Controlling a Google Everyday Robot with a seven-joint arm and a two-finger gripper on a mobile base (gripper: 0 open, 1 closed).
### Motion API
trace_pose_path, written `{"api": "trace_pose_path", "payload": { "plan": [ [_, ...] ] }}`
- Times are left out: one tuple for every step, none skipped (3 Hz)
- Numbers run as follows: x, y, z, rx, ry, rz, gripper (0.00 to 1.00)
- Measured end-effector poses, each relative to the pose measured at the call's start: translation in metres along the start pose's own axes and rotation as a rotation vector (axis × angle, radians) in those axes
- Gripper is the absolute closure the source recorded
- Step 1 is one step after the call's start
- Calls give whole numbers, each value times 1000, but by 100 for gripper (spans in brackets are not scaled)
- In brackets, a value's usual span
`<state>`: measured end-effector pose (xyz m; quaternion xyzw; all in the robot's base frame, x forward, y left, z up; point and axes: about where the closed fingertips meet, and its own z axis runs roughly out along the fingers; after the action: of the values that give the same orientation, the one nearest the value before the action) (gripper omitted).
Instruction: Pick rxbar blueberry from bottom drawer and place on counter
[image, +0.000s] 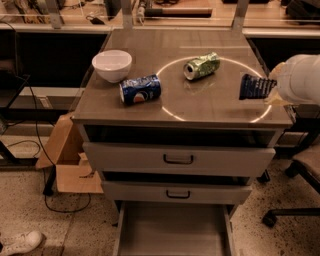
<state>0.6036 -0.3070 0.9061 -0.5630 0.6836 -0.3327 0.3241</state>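
Gripper (270, 90) at counter (210, 106) R edge, clamped on rxbar (254, 86) by one end. Bar prob. light, thin, slick wrapper; may flex, so grip mid-width.

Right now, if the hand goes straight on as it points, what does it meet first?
The hand, holding the rxbar blueberry, points left over the counter: likely the worktop first; depth is unclear.

Dim amber light glares off the worktop (210, 102) left of the pale, blurred end effector (272, 91) at its right edge.
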Motion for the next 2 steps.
{"api": "trace_pose_path", "payload": {
  "plan": [
    [-23,-7,6,-74,-81,1,100],
    [-35,-9,1,-87,-126,-13,100]
  ]
}}
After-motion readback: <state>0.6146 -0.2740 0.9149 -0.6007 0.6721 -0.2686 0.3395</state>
